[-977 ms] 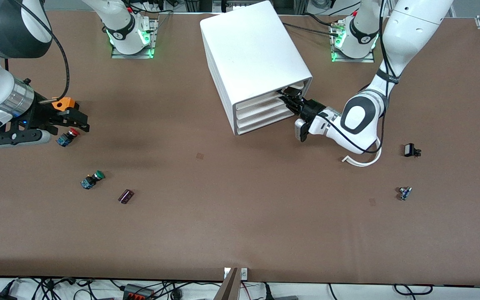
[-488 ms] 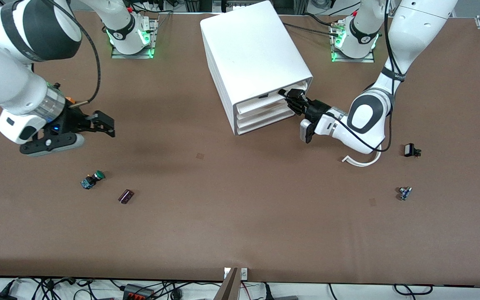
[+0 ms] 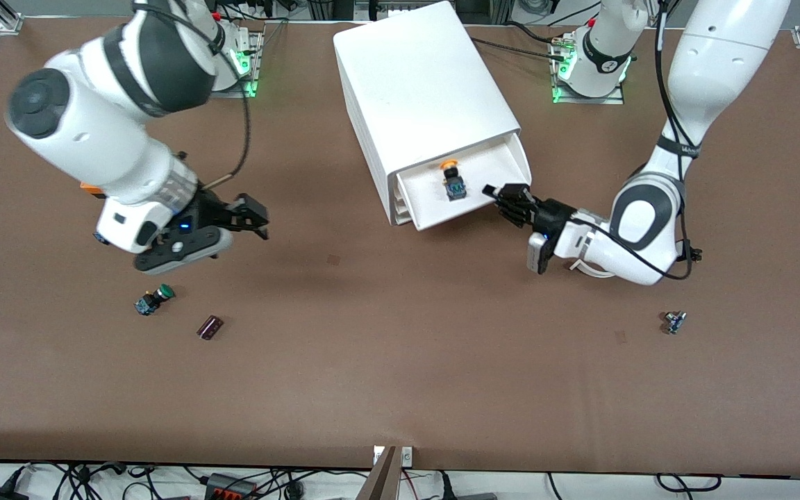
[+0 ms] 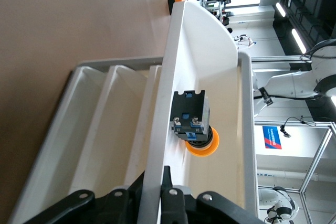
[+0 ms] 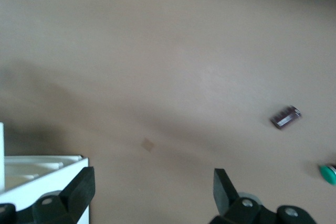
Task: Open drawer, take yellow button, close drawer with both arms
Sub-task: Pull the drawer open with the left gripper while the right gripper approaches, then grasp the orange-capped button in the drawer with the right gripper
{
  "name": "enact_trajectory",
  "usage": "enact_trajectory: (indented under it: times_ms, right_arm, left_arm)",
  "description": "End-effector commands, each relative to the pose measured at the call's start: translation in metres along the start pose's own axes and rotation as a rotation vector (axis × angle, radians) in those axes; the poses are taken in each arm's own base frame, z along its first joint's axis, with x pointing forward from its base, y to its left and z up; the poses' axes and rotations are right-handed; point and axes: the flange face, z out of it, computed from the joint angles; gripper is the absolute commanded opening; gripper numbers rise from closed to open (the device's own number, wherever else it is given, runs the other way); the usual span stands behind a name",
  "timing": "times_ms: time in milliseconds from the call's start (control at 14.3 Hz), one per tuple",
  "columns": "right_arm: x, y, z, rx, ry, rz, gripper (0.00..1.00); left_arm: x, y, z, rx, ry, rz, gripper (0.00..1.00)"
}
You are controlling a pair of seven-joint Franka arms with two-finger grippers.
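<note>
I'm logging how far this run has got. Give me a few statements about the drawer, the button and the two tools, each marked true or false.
1. The top drawer stands pulled out of the cabinet. True.
2. The button in the drawer has a green cap. False: its cap is yellow-orange; the green-capped button lies on the table.
3. The left tool grips the drawer's front edge. True.
4. The right tool holds the button. False: it is open and empty, over bare table toward the right arm's end.
5. The button lies inside the drawer, untouched by either tool. True.
</note>
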Motion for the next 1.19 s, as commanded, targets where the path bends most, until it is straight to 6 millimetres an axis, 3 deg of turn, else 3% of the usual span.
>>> enact_trajectory:
  times_ms: [0, 70, 140, 209, 419, 558, 767, 977, 1116]
  right_arm:
    - [0.010, -0.043, 0.011, 0.018, 0.054, 0.030, 1.00]
    - [0.010, -0.061, 0.016, 0.023, 0.058, 0.028, 1.00]
    - [0.012, -0.079, 0.018, 0.024, 0.062, 0.014, 1.00]
    - [0.013, -0.098, 0.021, 0.015, 0.063, -0.008, 1.00]
    - [0.009, -0.170, 0.037, -0.036, 0.082, -0.008, 1.00]
    - [0.007, -0.214, 0.054, -0.070, 0.101, -0.008, 1.00]
    - [0.003, -0.262, 0.072, -0.058, 0.119, 0.076, 1.00]
    - [-0.007, -0.299, 0.085, -0.055, 0.128, 0.077, 1.00]
    - [-0.017, -0.321, 0.102, -0.049, 0.120, 0.083, 1.00]
  left_arm:
    - [0.021, -0.020, -0.016, 0.044, 0.025, 0.015, 0.01]
    - [0.021, -0.021, -0.018, 0.045, 0.027, 0.016, 0.07]
    - [0.020, -0.020, -0.019, 0.046, 0.027, 0.016, 0.38]
    - [0.019, -0.020, -0.021, 0.048, 0.025, 0.024, 0.99]
    - [0.015, -0.006, -0.038, 0.033, 0.030, -0.029, 1.00]
    - [0.016, 0.025, -0.058, 0.053, 0.013, -0.133, 1.00]
    - [0.022, 0.086, -0.098, 0.274, -0.110, -0.312, 1.00]
    - [0.017, 0.119, -0.133, 0.549, -0.169, -0.425, 1.00]
    - [0.012, 0.136, -0.142, 0.710, -0.175, -0.472, 1.00]
